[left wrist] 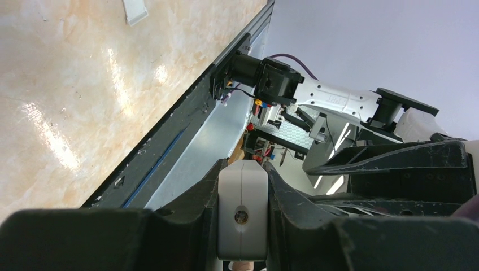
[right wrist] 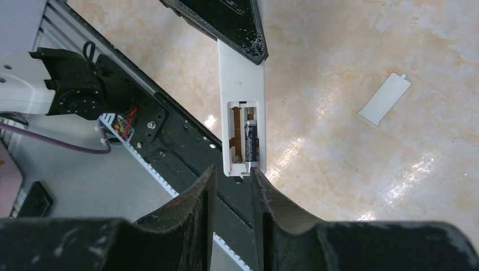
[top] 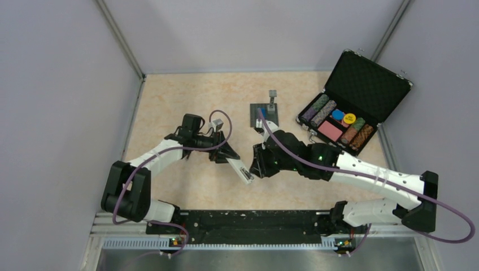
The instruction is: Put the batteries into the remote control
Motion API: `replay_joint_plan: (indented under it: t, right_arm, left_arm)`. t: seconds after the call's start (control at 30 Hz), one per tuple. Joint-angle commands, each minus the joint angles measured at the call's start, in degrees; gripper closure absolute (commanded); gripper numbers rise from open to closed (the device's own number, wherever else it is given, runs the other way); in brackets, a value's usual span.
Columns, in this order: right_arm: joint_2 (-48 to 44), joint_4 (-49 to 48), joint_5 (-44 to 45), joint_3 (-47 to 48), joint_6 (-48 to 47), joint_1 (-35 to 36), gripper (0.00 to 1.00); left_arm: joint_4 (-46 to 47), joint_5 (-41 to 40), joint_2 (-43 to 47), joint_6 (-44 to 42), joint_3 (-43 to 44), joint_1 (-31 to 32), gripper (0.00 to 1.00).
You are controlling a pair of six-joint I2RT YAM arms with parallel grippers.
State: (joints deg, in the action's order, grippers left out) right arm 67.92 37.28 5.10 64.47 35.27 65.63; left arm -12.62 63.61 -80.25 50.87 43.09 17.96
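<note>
My left gripper [top: 225, 151] [left wrist: 243, 169] is shut on the white remote control [top: 242, 170] [left wrist: 243, 209] and holds it off the table. The remote's free end points at my right gripper [top: 256, 164]. In the right wrist view the remote [right wrist: 242, 79] shows its open back recess. One dark battery [right wrist: 251, 142] lies in the right slot, and the left slot shows only a spring. My right gripper [right wrist: 233, 172] is slightly open and empty, its fingertips at the recess end, the right tip by the battery's end. The second battery is out of view.
The white battery cover [right wrist: 384, 100] [left wrist: 134, 11] lies loose on the table. A grey baseplate [top: 264, 114] with a blue block stands behind the grippers. An open black case [top: 361, 90] of poker chips sits at the back right. The black rail [right wrist: 186, 152] runs along the near edge.
</note>
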Motion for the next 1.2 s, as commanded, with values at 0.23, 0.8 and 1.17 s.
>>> replay_joint_plan:
  t: [0.23,0.8,1.17]
  right_arm:
    - [-0.95,0.77,-3.88,-2.43,12.22,-0.1,0.74]
    - [-2.0,-3.55,-6.26,-7.4,15.67,-1.54,0.78]
    - [-2.88,-5.8,-6.86,-8.08,16.35,-2.32,0.75]
  left_arm:
    - [2.77,0.77,0.09,0.98,2.32,0.15,1.0]
    - [2.87,1.08,0.64,0.89,1.65,0.11,1.0]
    - [2.69,1.57,0.45,0.63,1.94,0.15,1.0]
